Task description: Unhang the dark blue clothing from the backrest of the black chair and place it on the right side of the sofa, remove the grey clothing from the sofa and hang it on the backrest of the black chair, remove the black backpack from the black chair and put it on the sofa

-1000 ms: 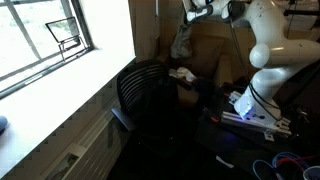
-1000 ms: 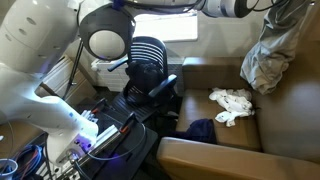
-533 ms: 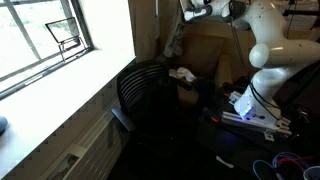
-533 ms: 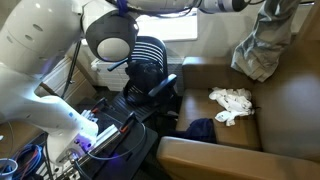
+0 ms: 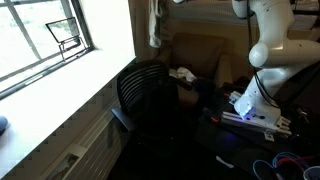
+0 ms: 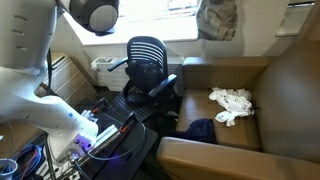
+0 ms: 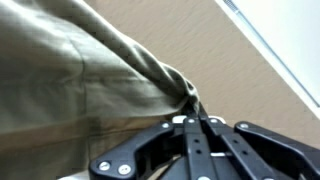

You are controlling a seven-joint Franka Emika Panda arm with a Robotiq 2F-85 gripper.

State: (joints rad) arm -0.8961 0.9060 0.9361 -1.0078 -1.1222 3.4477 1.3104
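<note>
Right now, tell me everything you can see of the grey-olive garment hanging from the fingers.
The grey-olive fabric garment hangs limp, bunched and creased, at the top edge of both exterior views. It is raised higher than the brown-tan upholstered sofa and appears to touch nothing else. In the wrist view the shut black fingers pinch a gathered fold, and creases run away from the pinch. Its upper part is cut off by the frame.

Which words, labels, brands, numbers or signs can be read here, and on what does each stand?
None can be read in any view.
Any marking on the robot's base is too small and blurred to tell.
The cloth in the shut hand, the black chair and the sofa show no print.
</note>
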